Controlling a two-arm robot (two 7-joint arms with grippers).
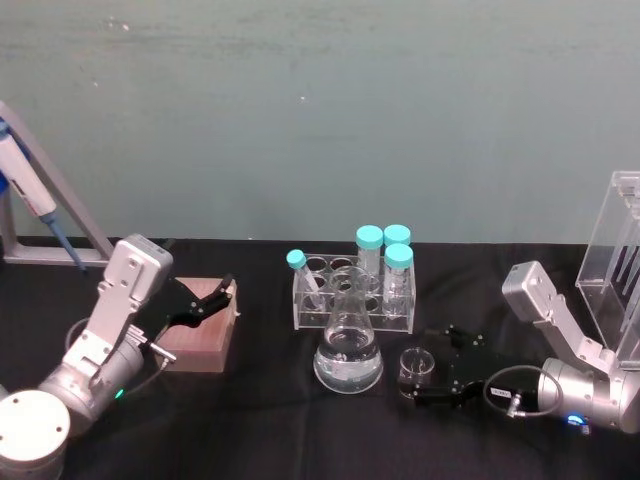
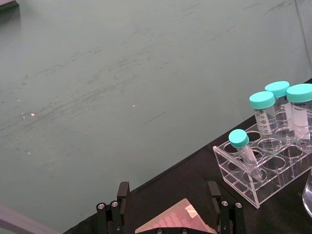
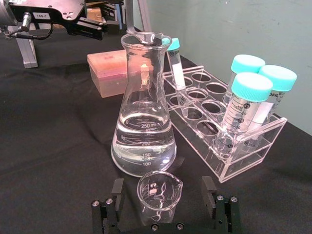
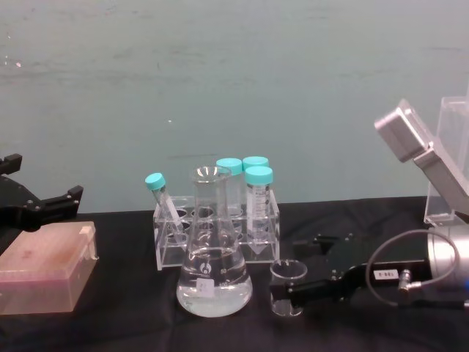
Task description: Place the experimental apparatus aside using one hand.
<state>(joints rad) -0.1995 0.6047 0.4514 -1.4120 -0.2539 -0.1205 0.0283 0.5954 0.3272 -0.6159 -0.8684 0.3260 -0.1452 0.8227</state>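
On the black worktop (image 1: 250, 420) we find the labware not yet set aside. The tall acrylic stand (image 1: 620, 260) of long pipettes rises at the far right, upright behind the right arm and clear of its reach. A clear tube rack (image 1: 352, 300) with teal-capped tubes sits mid-table towards the back. Just in front of it the conical flask (image 1: 348, 350) stands upright with clear liquid in its wide base, a load we judge best carried slowly and level.

To the left a pinkish box (image 1: 200, 325) lies flat. The left claw (image 1: 225, 296) hovers over it with fingers apart, holding nothing, apparently parked so that one arm does the work.

Smallest of all, the glass beaker (image 1: 416, 368) stands just right of the flask. The right claw (image 3: 162, 189) lies low at worktop height. Its two fingers are spread to either side of the beaker with a gap on each side, not yet closed on it. We read that as lining up for a side grasp, and the flask so near leaves little room to swing.
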